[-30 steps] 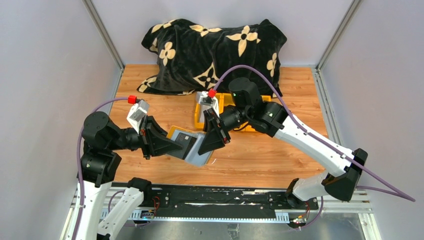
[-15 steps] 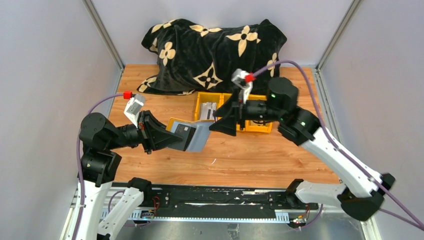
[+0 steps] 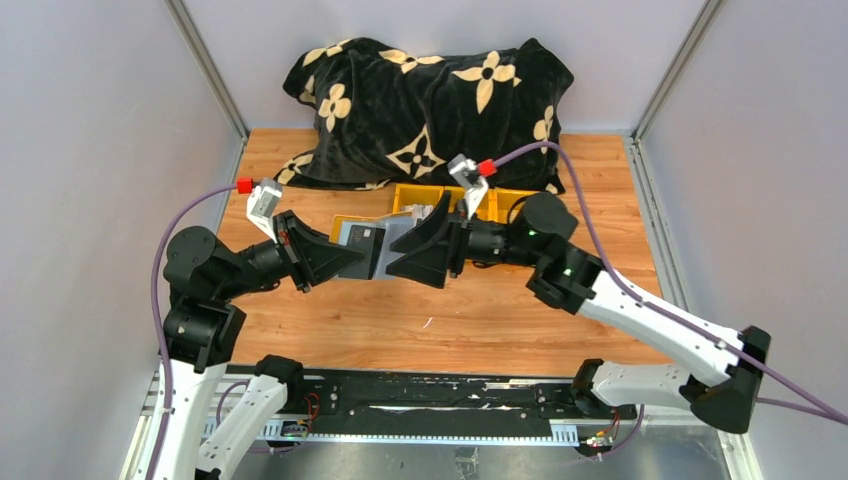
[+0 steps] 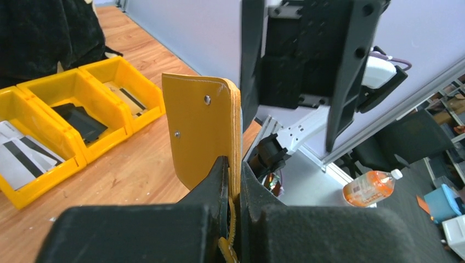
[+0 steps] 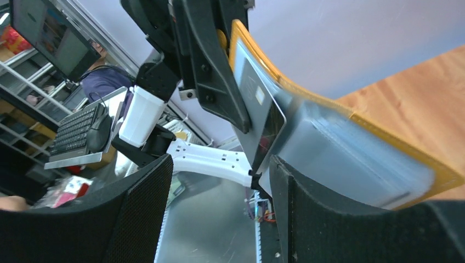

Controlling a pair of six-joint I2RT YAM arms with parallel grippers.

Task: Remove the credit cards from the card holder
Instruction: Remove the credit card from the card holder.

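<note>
My left gripper (image 3: 345,258) is shut on the mustard-yellow flap (image 4: 203,129) of the card holder (image 3: 368,250) and holds it above the table. The holder's silvery body (image 5: 340,156) faces my right gripper (image 3: 425,252). A dark grey card face (image 5: 257,104) shows at its opening. The right gripper (image 5: 219,203) is open with nothing between its fingers, and one finger (image 5: 329,219) is close under the holder. Pale credit cards (image 4: 16,156) with black stripes lie in the leftmost yellow bin (image 4: 41,181). In the top view they appear as a pale patch (image 3: 420,215).
A row of yellow bins (image 3: 500,200) stands behind both grippers; one bin holds a black item (image 4: 82,120). A black blanket (image 3: 430,100) with beige flowers is heaped at the back. Grey walls close both sides.
The right gripper left the holder, swung over the bins, then came back to the holder with its jaws wider. The left gripper carried the holder up and farther from the near edge.
</note>
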